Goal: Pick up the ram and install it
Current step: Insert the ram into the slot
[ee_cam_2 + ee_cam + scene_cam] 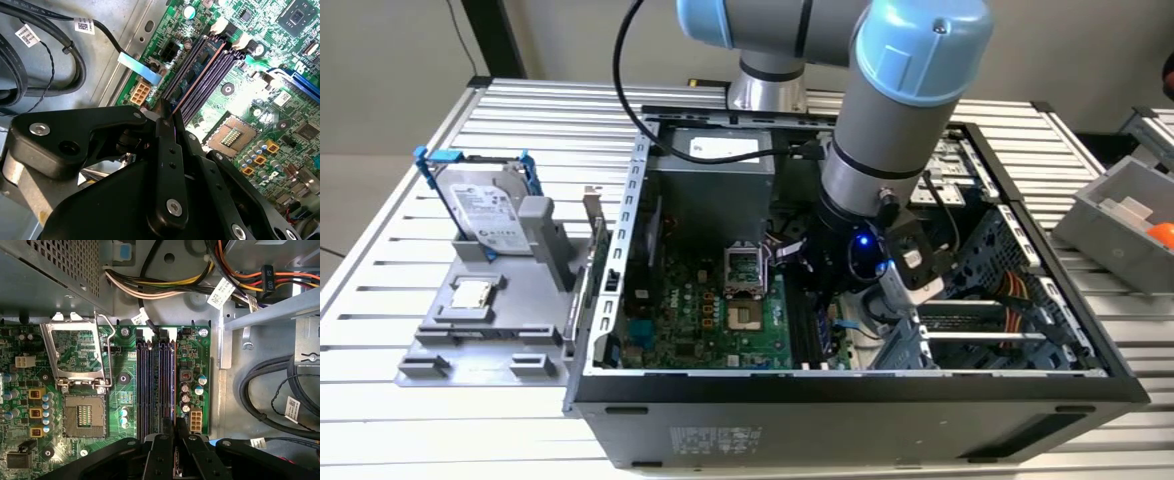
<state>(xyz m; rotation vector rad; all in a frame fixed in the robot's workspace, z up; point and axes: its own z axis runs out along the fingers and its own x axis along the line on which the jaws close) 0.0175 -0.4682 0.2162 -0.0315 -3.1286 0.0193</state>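
Item 1. My pincer (pixel 167 117): black fingers (pixel 166 165) drawn nearly together, clamped on the ram. It sits deep inside the computer case (pixel 854 400), with my arm (pixel 894 130) reaching down through the case's open top.

Item 2. The ram (pixel 200 75): thin stick seen edge-on in the second wrist view, gripped at its near end between my fingers. It lies inside the case, standing on edge and running lengthwise along one of the memory slots (pixel 150 380). I cannot tell whether it is fully seated or only resting in the slot.

Item 3. Motherboard (pixel 707 320): green, lying on the floor of the case.

Item 4. Processor socket (pixel 85 415): inside the case, bare, with its metal retaining frame (pixel 75 350) flipped up.

Item 5. Cable bundle (pixel 165 287): yellow, orange and black leads, inside the case, against its metal wall.

Item 6. Hard drive (pixel 487 205): silver, in a blue-handled frame, propped on a grey stand outside the case, on the exterior view's left.

Item 7. Processor chip (pixel 471 293): small grey square on the same stand, outside the case.

Item 8. Grey bin (pixel 1121 215): outside the case, on the exterior view's right.

Item 9. Tabletop (pixel 454 430): slatted metal, under the case.
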